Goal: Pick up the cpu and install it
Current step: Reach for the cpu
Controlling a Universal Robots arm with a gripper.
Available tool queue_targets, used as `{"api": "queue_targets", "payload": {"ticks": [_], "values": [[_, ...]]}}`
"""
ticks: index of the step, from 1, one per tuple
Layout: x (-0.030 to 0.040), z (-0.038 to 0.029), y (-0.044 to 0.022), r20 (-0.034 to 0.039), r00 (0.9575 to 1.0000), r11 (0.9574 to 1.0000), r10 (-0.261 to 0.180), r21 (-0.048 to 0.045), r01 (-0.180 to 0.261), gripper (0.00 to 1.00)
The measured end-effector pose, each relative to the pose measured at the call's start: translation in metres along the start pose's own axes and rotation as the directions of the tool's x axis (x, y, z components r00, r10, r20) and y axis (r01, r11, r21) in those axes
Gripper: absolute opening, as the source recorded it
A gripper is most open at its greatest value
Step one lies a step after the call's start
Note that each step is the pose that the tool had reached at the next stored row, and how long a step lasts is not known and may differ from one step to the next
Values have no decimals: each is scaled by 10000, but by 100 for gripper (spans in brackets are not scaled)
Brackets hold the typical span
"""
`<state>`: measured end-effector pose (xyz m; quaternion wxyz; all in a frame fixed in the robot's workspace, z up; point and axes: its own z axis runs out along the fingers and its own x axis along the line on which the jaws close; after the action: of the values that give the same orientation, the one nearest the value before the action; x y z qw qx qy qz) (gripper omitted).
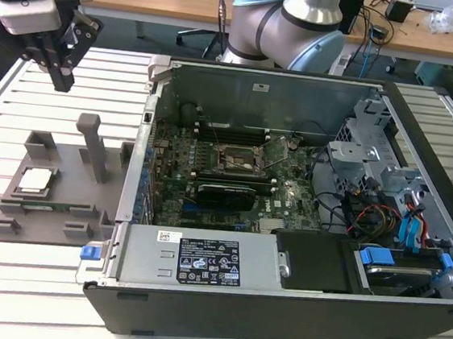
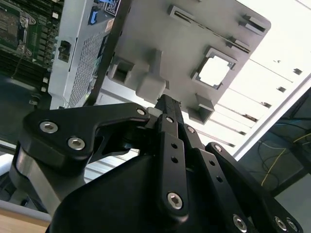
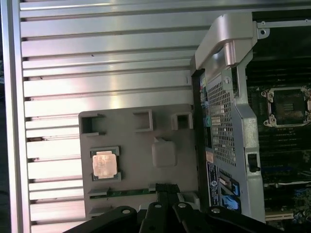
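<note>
Slatted table (image 1: 28, 286) in front, open computer case (image 1: 200, 268) on it, cpu (image 1: 35, 180) sits in a grey fixture plate (image 1: 68, 173) just beside the case at the exterior view's left, empty jaws closed, hovering above the plate's far side, arm base (image 1: 294, 23) behind.

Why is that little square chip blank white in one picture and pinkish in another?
In the second wrist view the cpu is overexposed to flat white, like the slatted table; in the first wrist view milder glare leaves it pinkish; in the exterior view it looks silvery.
</note>
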<state>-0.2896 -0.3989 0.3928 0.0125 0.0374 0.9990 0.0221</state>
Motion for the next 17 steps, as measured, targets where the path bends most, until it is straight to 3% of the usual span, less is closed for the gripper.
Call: {"api": "queue_targets", "payload": {"ticks": [17], "values": [[314, -7, -23, 0, 10000, 10000, 0, 0, 0, 11]]}}
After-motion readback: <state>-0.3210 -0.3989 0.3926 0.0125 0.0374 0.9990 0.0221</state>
